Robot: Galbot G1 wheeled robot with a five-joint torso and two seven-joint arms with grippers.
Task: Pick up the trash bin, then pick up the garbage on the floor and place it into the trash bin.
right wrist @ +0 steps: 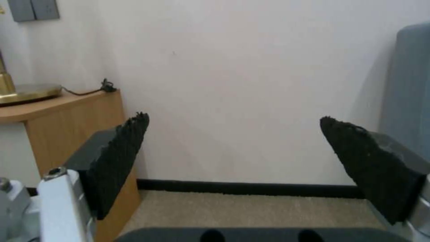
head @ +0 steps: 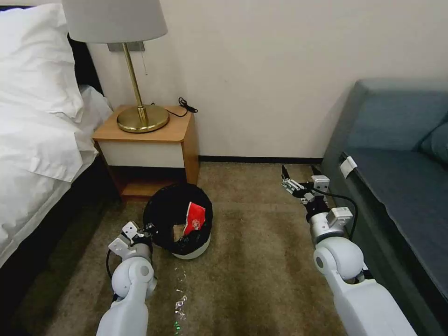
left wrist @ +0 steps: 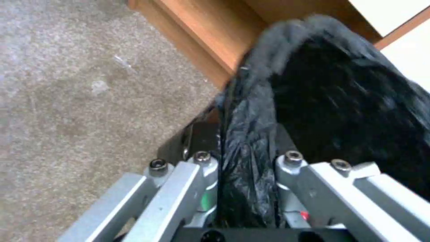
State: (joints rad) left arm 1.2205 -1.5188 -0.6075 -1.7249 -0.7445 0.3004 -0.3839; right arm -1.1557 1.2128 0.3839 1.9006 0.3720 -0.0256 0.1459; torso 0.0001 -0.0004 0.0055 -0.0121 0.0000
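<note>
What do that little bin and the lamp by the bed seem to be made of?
The trash bin looks like smooth white plastic, lined with a thin glossy black bag; the left gripper pinches its crinkled rim. The lamp base looks like polished brass-coloured metal, judging by its shine.

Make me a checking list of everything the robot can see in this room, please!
Surface: brown carpet.
Job's things: trash bin tilted, black bag over its rim; red snack packet and brown paper inside.
Clutter: shiny film scrap on the carpet.
Grippers: left gripper shut on the bin's rim; right gripper open, holding nothing.
Cables: black cord on the nightstand.
Surroundings: lamp, bed, sofa.
</note>
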